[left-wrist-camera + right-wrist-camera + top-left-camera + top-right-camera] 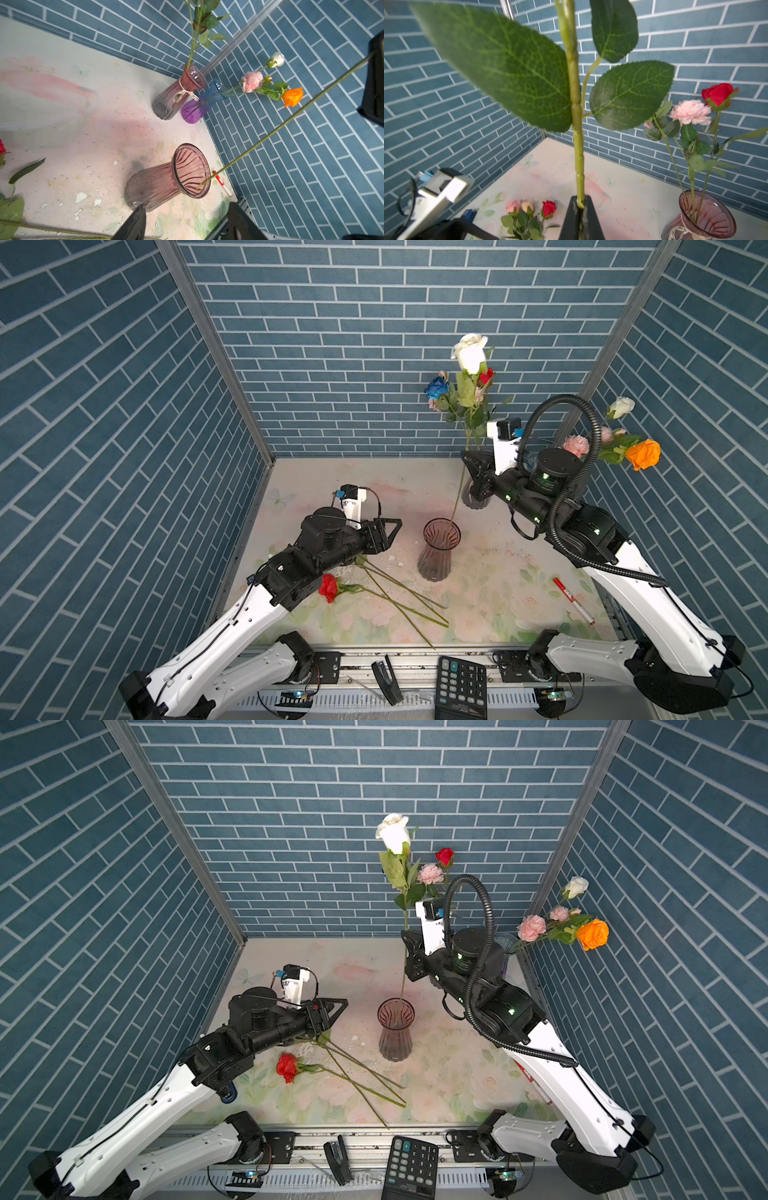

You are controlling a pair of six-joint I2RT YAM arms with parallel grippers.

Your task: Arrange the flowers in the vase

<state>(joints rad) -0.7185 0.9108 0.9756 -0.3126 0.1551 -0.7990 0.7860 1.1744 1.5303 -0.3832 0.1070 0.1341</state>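
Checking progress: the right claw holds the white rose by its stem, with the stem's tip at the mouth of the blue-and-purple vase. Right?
Wrong vase. The right claw holds the white artificial rose by its stem, but the tip is at the mouth of the lone ribbed mauve glass vase, not the blue-and-purple glass vase; the left wrist view shows it.
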